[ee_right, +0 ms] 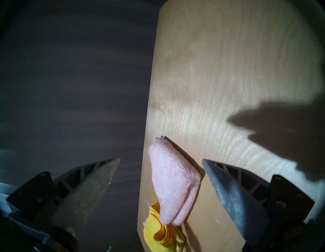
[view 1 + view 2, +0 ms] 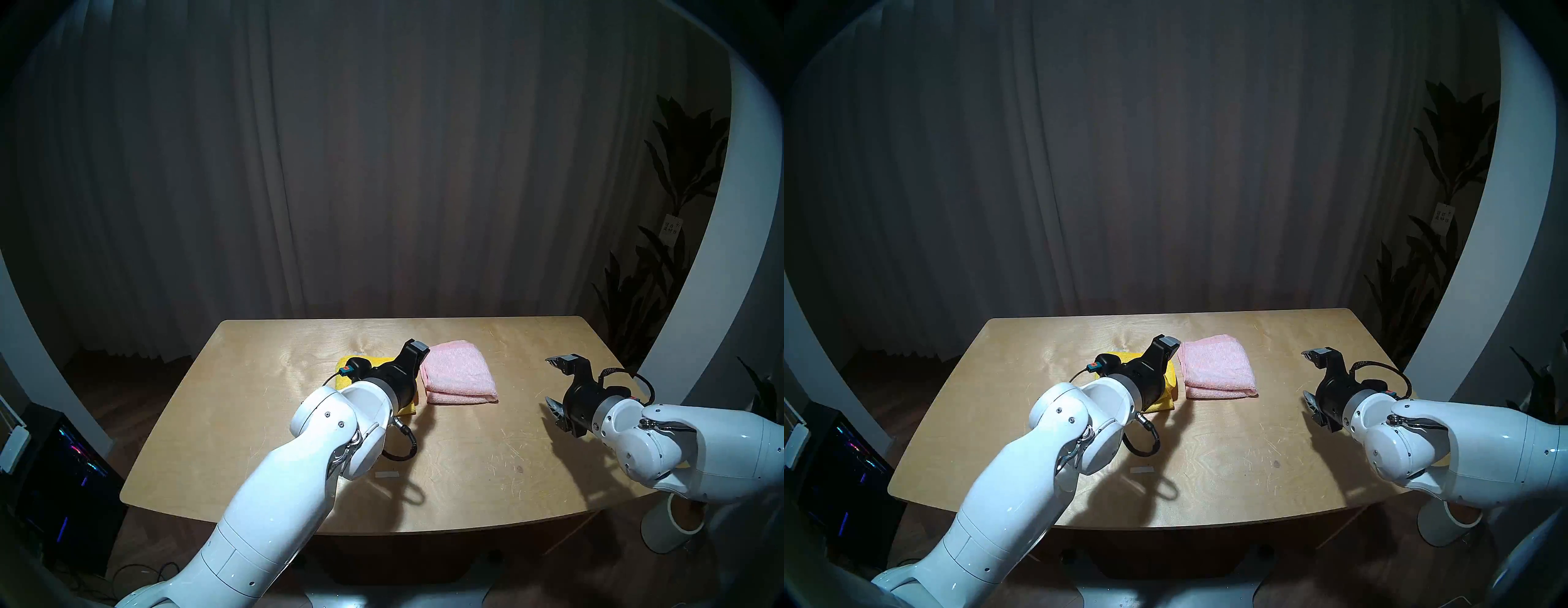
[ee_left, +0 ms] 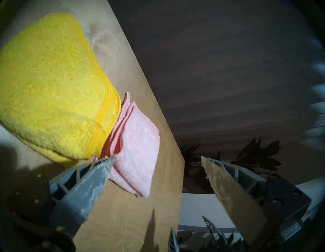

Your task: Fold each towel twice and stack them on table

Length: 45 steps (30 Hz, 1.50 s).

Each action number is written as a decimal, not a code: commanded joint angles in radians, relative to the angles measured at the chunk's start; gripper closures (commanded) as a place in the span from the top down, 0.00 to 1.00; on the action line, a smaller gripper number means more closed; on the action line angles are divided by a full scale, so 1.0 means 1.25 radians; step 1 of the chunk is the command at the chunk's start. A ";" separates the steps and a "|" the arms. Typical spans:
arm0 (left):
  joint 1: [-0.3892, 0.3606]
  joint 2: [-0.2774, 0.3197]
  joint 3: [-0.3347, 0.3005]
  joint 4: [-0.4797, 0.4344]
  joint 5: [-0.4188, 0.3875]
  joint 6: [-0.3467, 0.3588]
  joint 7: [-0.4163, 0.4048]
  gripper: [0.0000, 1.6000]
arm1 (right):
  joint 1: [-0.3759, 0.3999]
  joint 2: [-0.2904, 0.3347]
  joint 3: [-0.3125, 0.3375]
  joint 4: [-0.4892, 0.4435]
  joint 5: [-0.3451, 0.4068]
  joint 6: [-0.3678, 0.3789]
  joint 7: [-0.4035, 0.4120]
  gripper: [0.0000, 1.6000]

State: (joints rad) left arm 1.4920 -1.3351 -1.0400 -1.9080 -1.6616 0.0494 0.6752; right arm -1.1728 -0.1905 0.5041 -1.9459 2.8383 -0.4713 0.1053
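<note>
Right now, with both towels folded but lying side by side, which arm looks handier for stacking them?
The left. Its open left gripper hangs right over the seam between the yellow towel and the pink towel, while the open right gripper sits well off to the side.

Yellow towel [image 3: 52, 84]: bright yellow terry, with a deeper golden-yellow edge band. Pink towel [image 2: 458, 375]: pale pink terry, plain on the faces shown. Tabletop [image 2: 488, 458]: light tan plywood with visible wood grain, fine pale scratches and one small white tape strip [image 2: 387, 474]. Left gripper [image 3: 157, 159] fingers [image 3: 84, 186]: grey, mottled with pale patches. Right gripper [image 1: 161, 161] fingers [image 1: 228, 186]: grey, similarly mottled. Arm casings: glossy white; wrist housings: black. Curtain [image 2: 382, 148] behind: dark grey-brown, vertically pleated.
</note>
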 commanded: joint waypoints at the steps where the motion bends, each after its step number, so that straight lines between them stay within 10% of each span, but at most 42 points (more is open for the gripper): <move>1: 0.005 -0.046 -0.008 0.005 -0.037 -0.025 0.011 1.00 | 0.039 -0.087 0.008 0.046 -0.064 -0.022 -0.030 1.00; 45: -0.129 -0.145 0.042 0.321 -0.032 -0.046 -0.087 1.00 | 0.092 -0.249 -0.034 0.245 -0.143 0.165 -0.151 1.00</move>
State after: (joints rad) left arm 1.3887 -1.4874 -0.9839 -1.5175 -1.7063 -0.0103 0.5862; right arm -1.0883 -0.4579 0.4559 -1.6619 2.6632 -0.2915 -0.0705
